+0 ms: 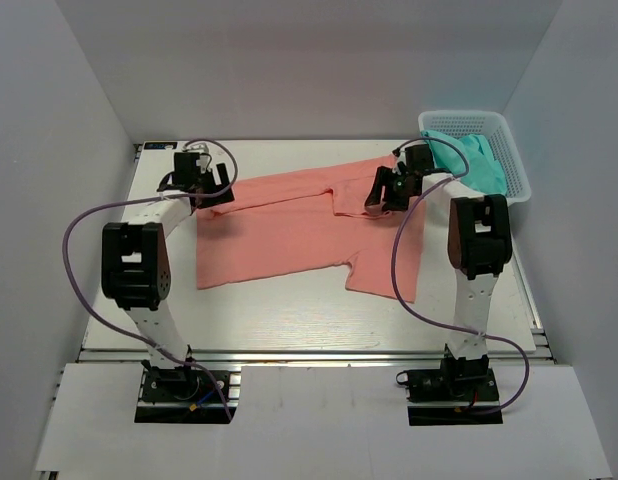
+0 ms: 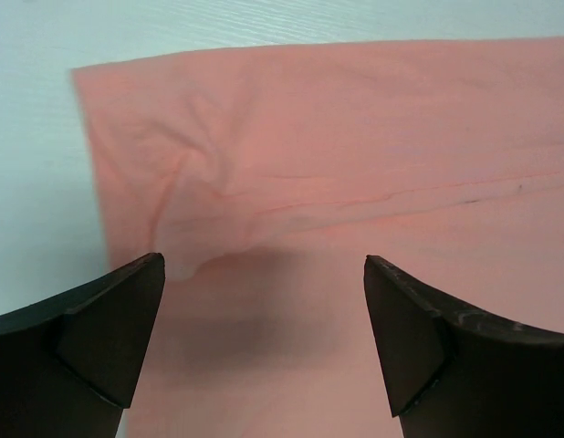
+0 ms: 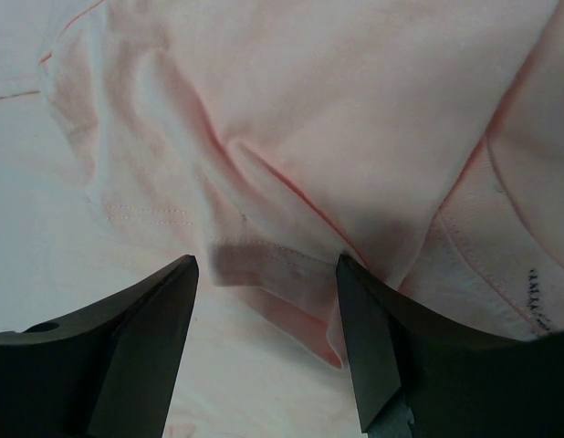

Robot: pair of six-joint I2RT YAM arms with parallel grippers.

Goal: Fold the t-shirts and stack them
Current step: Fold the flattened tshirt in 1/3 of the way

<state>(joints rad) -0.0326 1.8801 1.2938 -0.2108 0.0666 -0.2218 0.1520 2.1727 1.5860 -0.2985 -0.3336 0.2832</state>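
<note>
A salmon-pink t-shirt [image 1: 289, 235] lies spread across the middle of the table, with some folds and creases. My left gripper [image 1: 215, 193] hovers over its far-left corner. In the left wrist view this gripper [image 2: 264, 274] is wide open above flat pink cloth [image 2: 337, 137], holding nothing. My right gripper [image 1: 385, 198] sits low over the shirt's far-right part. Its jaws [image 3: 266, 269] stand open, and a raised stitched hem fold [image 3: 282, 265] lies between them, close to the right finger. A teal-green t-shirt [image 1: 481, 160] is bunched in the basket.
A white plastic lattice basket [image 1: 517, 165] stands at the far right corner of the table, just behind the right arm. White walls enclose the table on three sides. Purple cables loop off both arms.
</note>
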